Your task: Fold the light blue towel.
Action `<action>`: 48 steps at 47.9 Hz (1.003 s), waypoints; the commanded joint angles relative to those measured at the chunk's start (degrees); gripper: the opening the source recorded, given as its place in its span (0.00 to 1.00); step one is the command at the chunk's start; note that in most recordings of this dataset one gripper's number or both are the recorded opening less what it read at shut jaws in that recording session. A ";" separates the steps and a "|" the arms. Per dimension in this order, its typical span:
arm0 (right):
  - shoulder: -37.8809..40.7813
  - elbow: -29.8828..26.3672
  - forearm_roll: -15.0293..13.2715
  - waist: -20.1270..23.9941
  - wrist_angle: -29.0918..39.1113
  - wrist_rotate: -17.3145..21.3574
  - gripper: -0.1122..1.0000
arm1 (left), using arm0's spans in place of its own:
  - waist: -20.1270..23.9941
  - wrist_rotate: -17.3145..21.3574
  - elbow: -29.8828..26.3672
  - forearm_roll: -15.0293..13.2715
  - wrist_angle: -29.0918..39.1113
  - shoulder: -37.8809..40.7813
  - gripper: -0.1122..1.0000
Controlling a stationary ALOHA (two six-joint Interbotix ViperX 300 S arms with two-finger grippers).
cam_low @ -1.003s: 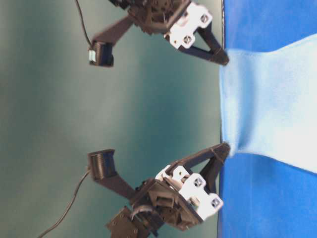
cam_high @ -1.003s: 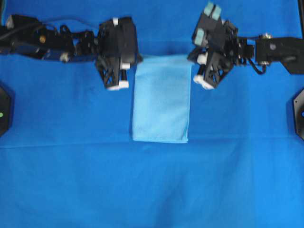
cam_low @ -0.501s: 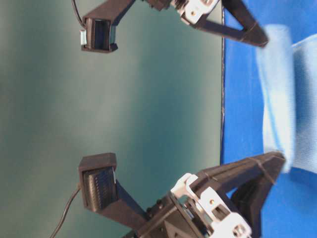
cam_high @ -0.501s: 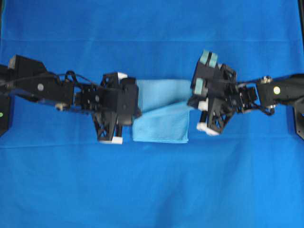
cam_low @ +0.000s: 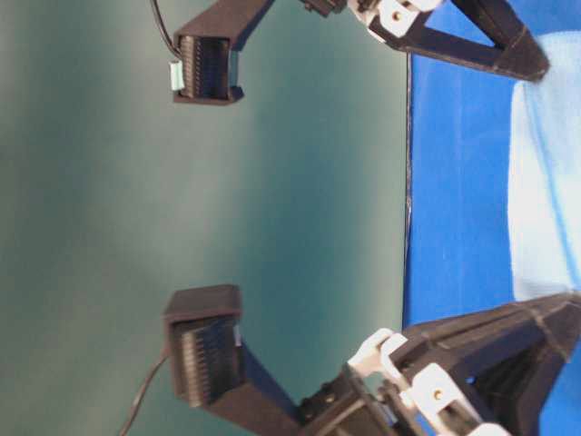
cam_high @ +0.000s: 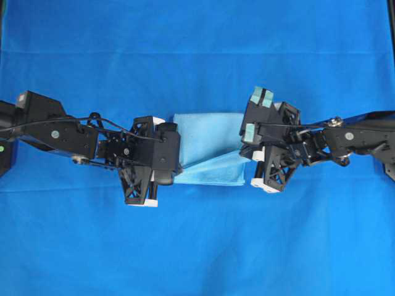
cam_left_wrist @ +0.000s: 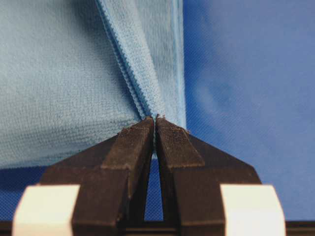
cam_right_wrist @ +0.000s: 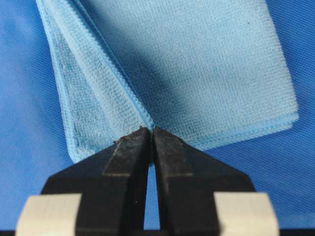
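The light blue towel [cam_high: 207, 132] lies in the middle of the overhead view, doubled over on itself, its top layer lifted at the near side. My left gripper [cam_high: 178, 168] is shut on the towel's hem at its near-left corner; the left wrist view shows the left gripper [cam_left_wrist: 155, 118] pinching the stitched edge of the light blue towel [cam_left_wrist: 64, 83]. My right gripper [cam_high: 244, 152] is shut on the hem at the right side, and in its wrist view the right gripper [cam_right_wrist: 151, 129] nips the edge of the light blue towel [cam_right_wrist: 197, 64].
A large royal-blue sheet [cam_high: 197, 246] covers the whole table under the towel. Both black arms stretch in from the left [cam_high: 55, 126] and right [cam_high: 358, 132] edges. In the table-level view a dark green backdrop [cam_low: 182, 227] stands behind the sheet.
Both grippers have travelled from the far side toward the near edge with the towel's far edge in them, laying it over the near half. The towel's footprint is now shorter.
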 commanded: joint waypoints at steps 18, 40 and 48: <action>1.32 -2.02 0.00 0.09 -2.29 -0.09 0.20 | 0.70 0.00 0.35 -0.09 -3.08 -0.26 0.15; -2.99 -5.01 0.09 4.04 2.81 -0.18 0.62 | 0.70 0.35 0.53 0.00 -1.14 -6.06 0.74; -8.61 -6.42 -0.18 6.42 8.88 -0.70 0.62 | 0.70 -0.09 0.88 -0.09 3.08 -11.87 0.72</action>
